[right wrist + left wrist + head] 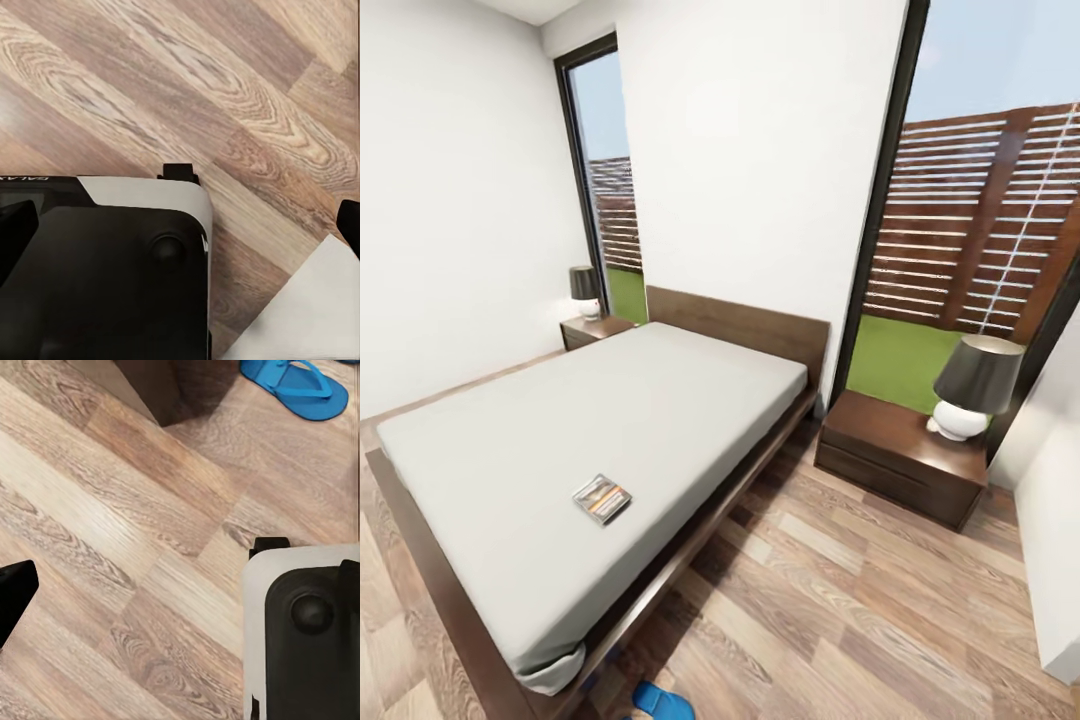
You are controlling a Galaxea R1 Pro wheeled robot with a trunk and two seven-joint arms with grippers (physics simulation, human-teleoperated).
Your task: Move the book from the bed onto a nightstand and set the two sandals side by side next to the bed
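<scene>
Small grey-covered paperback book (602, 498) flat on pale grey mattress of low dark-wood bed (510, 440), bright blue flip-flop sandal (296, 384) on wood-plank floor (112, 525) beside frame corner, dark reddish-brown nightstand (885, 435) bearing lamp (972, 388), finger state of both grippers indeterminate.

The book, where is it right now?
In the head view the book lies flat on the bed, near the edge that faces the floor, far from both nightstands.

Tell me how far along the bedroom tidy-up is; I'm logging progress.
Nothing looks done yet. The book still lies on the bed, and both nightstands carry only lamps. One blue sandal lies on the floor by the bed's foot corner; its partner isn't visible. Nothing appears in hand. Both moves remain.
</scene>
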